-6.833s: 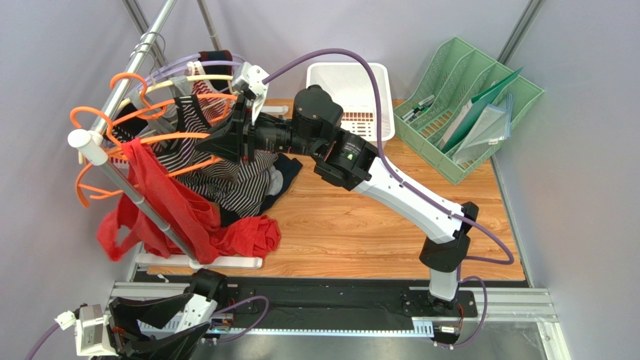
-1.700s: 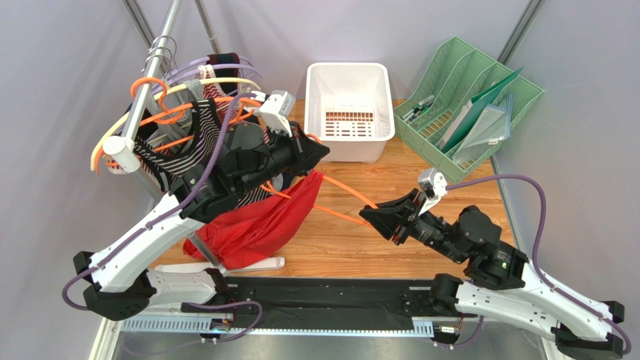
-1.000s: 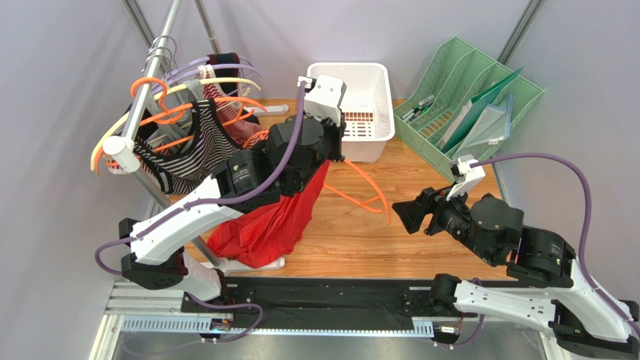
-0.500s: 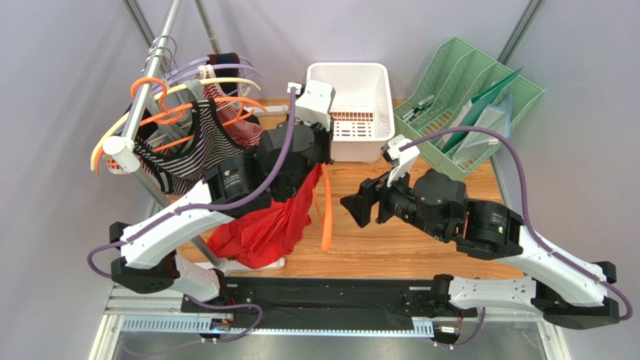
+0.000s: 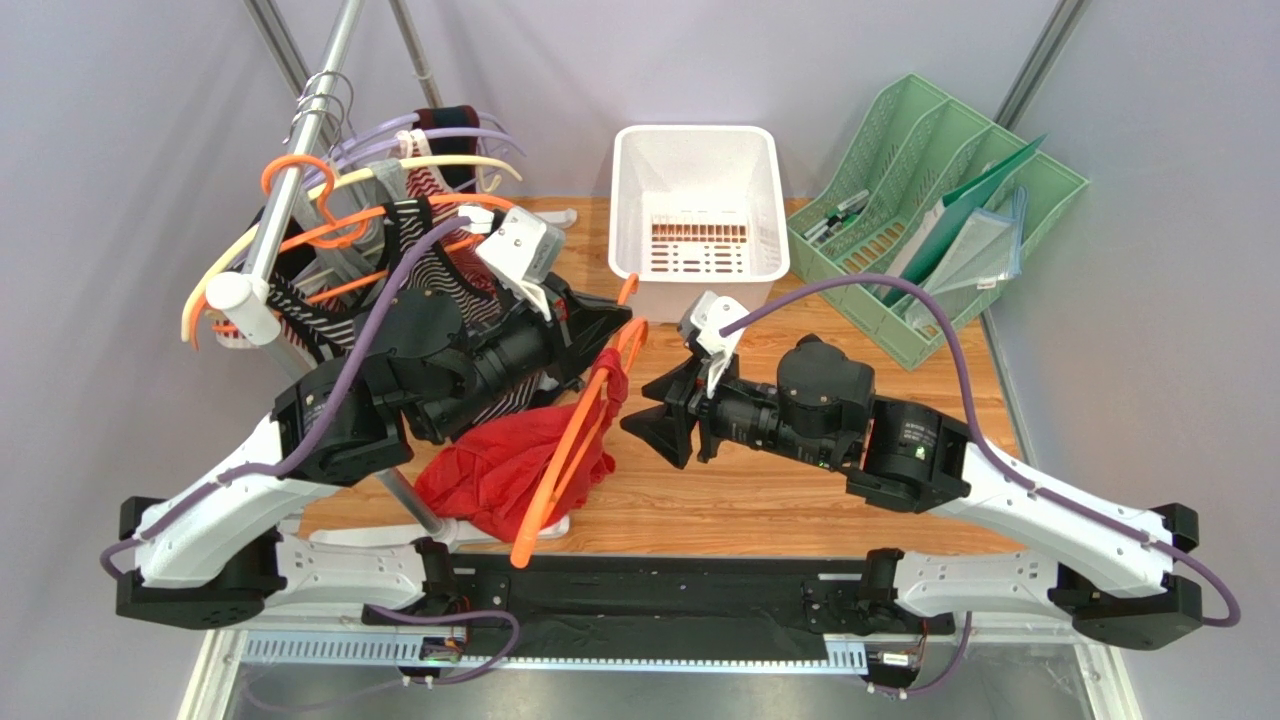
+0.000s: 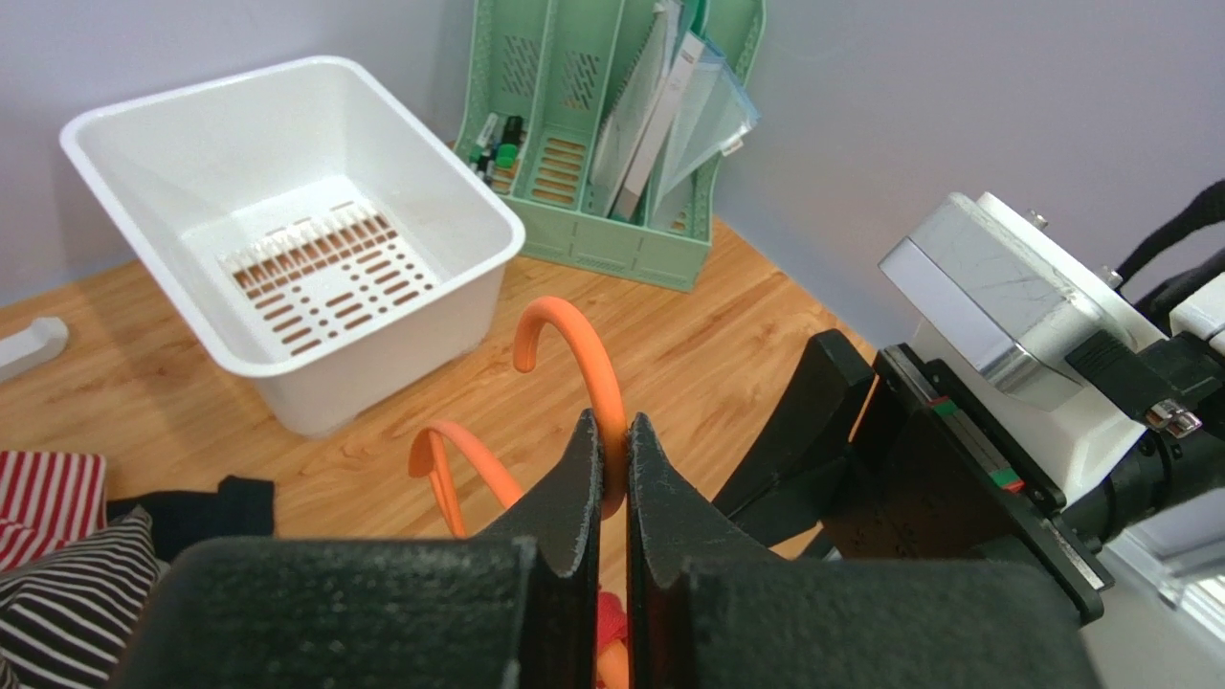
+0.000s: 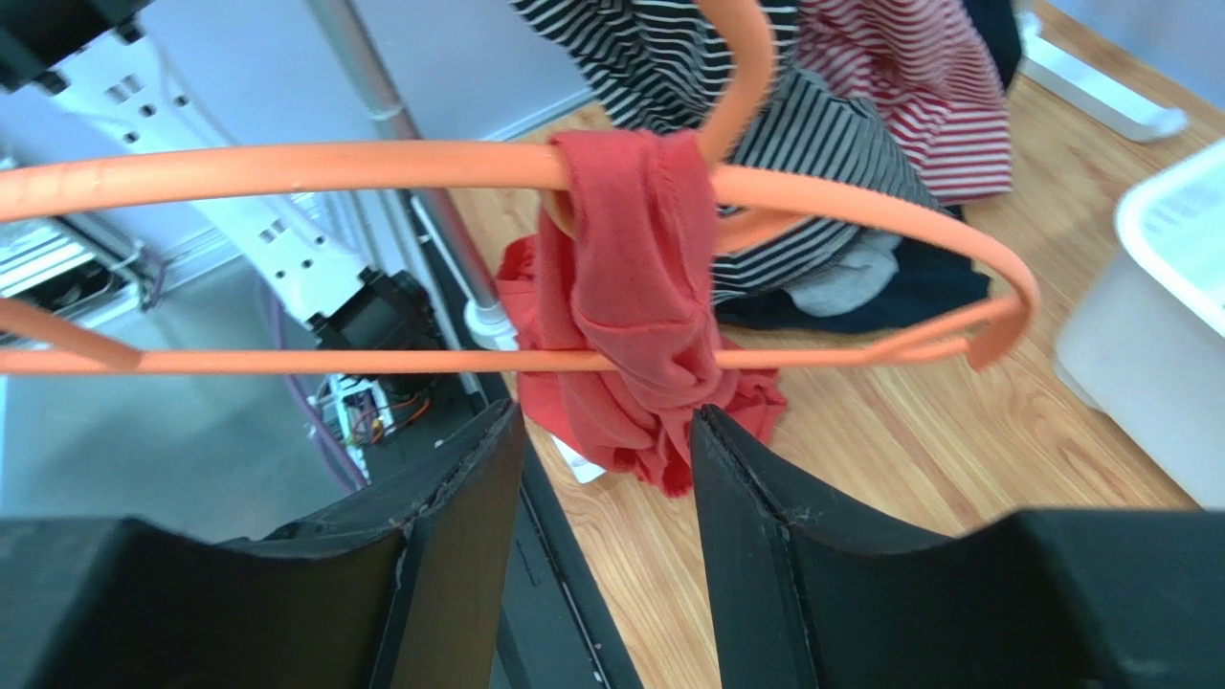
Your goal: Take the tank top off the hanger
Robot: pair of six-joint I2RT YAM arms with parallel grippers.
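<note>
Two arms meet over the tabletop [image 5: 721, 503]: the left end effector [image 6: 604, 431] clamps the hook of the orange hanger [image 5: 576, 435], the right end effector [image 7: 597, 431] gapes open facing the red tank top [image 5: 496, 468] draped on it; striped clothes [image 7: 827, 137] crowd behind.

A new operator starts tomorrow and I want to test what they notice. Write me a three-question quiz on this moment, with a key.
1. True or false: the left gripper is shut on the hook of the orange hanger.
2. What lies straight ahead of the right gripper, between its open fingers in its wrist view? A) striped top B) red tank top C) white bin
3. Short answer: is the tank top off the hanger yet?

Key: 1 true. 2 B. 3 No, it is wrapped over the hanger's bars.
</note>
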